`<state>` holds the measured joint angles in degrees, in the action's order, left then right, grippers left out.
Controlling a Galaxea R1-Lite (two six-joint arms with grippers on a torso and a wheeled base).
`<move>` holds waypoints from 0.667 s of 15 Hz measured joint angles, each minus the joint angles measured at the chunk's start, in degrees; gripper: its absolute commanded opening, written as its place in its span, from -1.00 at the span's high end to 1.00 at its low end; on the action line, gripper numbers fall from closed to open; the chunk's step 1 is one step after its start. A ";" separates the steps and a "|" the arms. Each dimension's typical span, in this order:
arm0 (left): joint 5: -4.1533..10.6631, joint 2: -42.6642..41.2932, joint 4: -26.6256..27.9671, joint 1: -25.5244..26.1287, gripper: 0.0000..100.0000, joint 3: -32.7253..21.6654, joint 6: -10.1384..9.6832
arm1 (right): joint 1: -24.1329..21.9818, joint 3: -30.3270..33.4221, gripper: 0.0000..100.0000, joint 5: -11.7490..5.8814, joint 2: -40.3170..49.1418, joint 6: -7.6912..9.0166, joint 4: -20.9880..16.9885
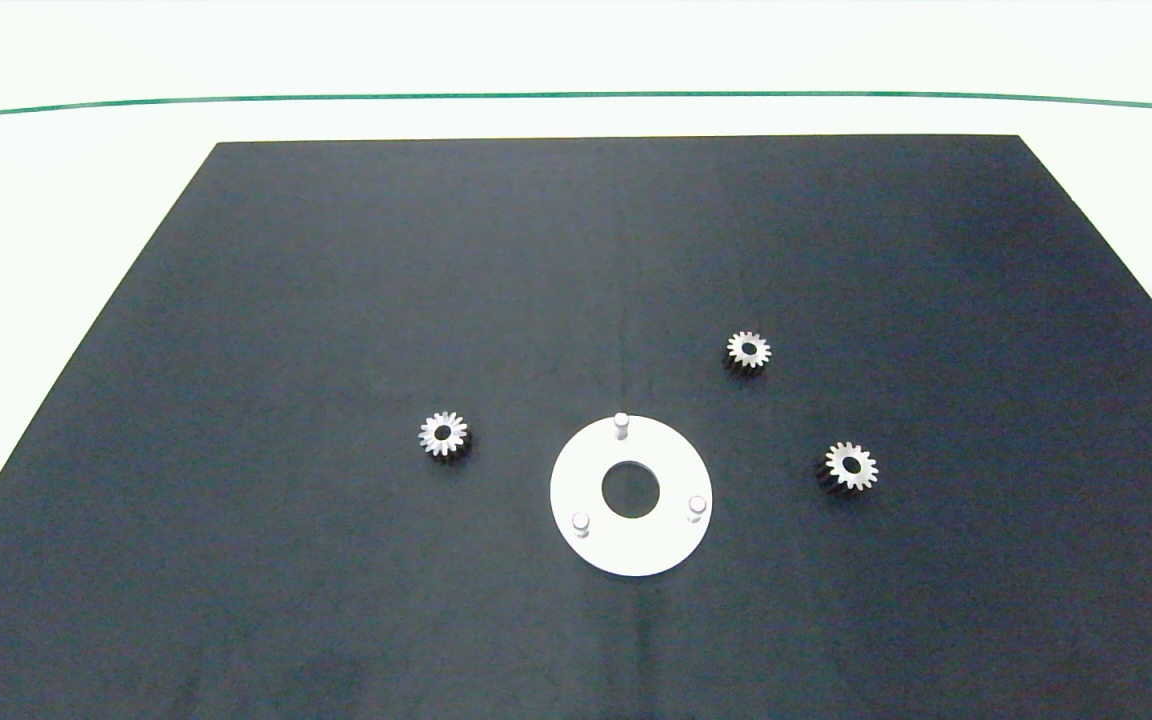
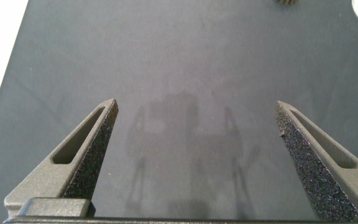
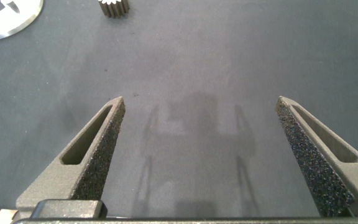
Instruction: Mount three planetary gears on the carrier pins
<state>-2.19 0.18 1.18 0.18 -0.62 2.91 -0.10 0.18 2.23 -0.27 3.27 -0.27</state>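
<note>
Three small silver planetary gears lie flat on the black mat: one point(image 1: 444, 435) left of the disc, one point(image 1: 748, 350) up and to its right, one point(image 1: 850, 467) at its right. The white round carrier disc point(image 1: 666, 540) sits near the mat's front middle, and its three carrier pins point(image 1: 621, 423) point(image 1: 581, 522) point(image 1: 697, 506) stand bare. Neither arm shows in the head view. My left gripper point(image 2: 195, 107) hangs open over bare mat, a gear's edge point(image 2: 286, 2) far ahead. My right gripper point(image 3: 201, 103) is open too, with a gear point(image 3: 114, 7) and the disc's rim point(image 3: 5, 25) ahead.
The black mat point(image 1: 336, 280) covers most of the white table point(image 1: 56, 200). A thin green line point(image 1: 576, 96) runs across the table behind the mat. Bare mat lies all around the parts.
</note>
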 measured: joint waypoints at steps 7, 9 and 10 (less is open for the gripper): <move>-0.09 11.89 18.32 0.69 -1.00 -20.63 2.04 | 2.30 9.52 -1.00 -0.41 -5.71 1.79 -10.14; 0.07 21.24 19.70 0.67 -1.00 -28.87 4.36 | 3.89 13.65 -1.00 -0.26 -11.19 2.10 -10.73; 0.33 26.27 20.18 0.66 -1.00 -33.50 5.71 | 4.36 16.37 -1.00 -0.09 -14.40 2.13 -10.92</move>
<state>-1.87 26.45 21.36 0.84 -34.12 8.62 4.27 16.55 2.15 -14.67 5.40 -11.19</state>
